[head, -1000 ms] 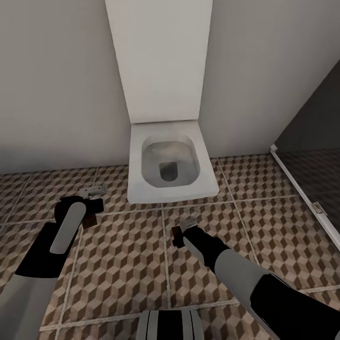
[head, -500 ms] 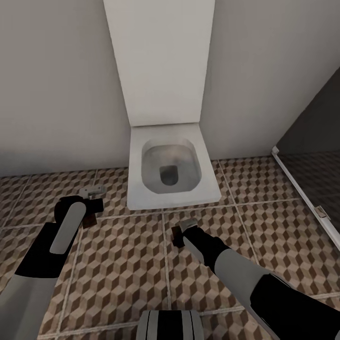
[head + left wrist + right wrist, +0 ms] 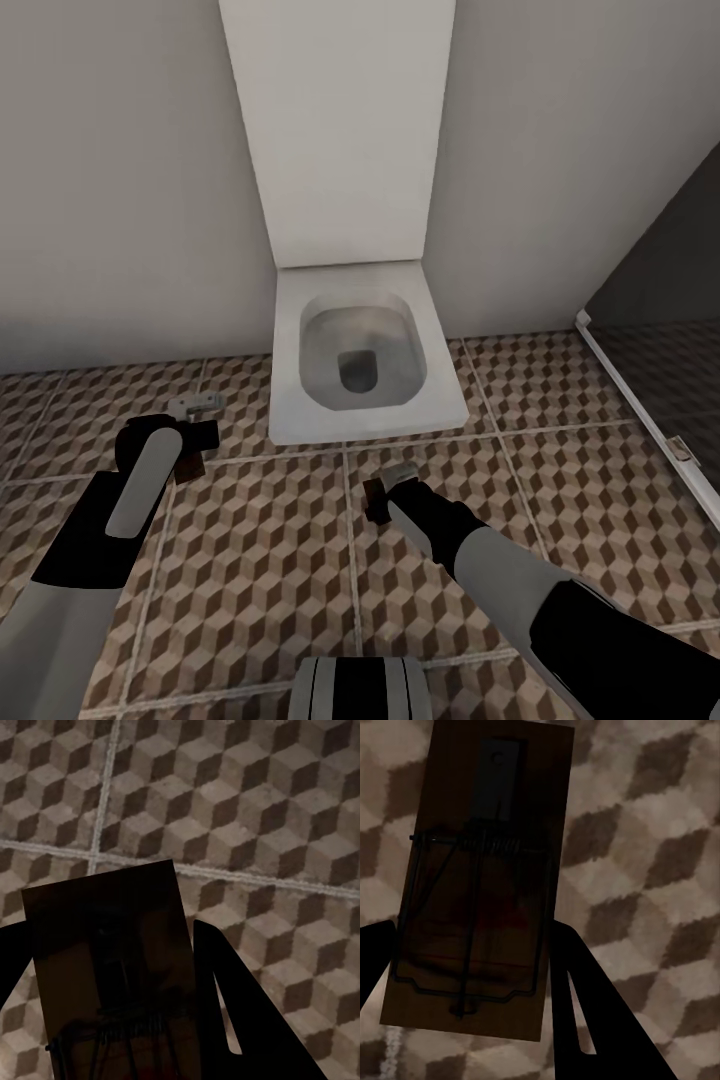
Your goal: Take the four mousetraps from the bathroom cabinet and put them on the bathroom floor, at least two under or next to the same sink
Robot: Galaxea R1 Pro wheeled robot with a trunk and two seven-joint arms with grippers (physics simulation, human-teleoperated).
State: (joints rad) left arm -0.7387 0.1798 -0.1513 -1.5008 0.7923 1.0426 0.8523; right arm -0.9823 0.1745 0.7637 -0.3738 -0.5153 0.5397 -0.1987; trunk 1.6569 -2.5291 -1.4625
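Each gripper holds a mousetrap above the bathroom floor (image 3: 260,560). In the left wrist view a dark wooden mousetrap (image 3: 112,975) sits between the black fingers (image 3: 240,1020) of my left gripper (image 3: 112,1020). In the head view that left gripper (image 3: 192,452) hangs low, left of the toilet. My right gripper (image 3: 378,497) is shut on a second mousetrap (image 3: 480,877), whose spring and wire bar show in the right wrist view. The right gripper (image 3: 472,982) is over patterned tile. The cabinet is out of view.
A white toilet (image 3: 355,350) with its lid up stands against the pale wall ahead. A small grey metal part shows at my left gripper, left of the toilet. The dark glass shower enclosure (image 3: 660,330) with a pale frame closes off the right side.
The head view shifted slightly between one second ago and half a second ago; since then nothing has visibly moved. Both grippers keep their mousetraps.
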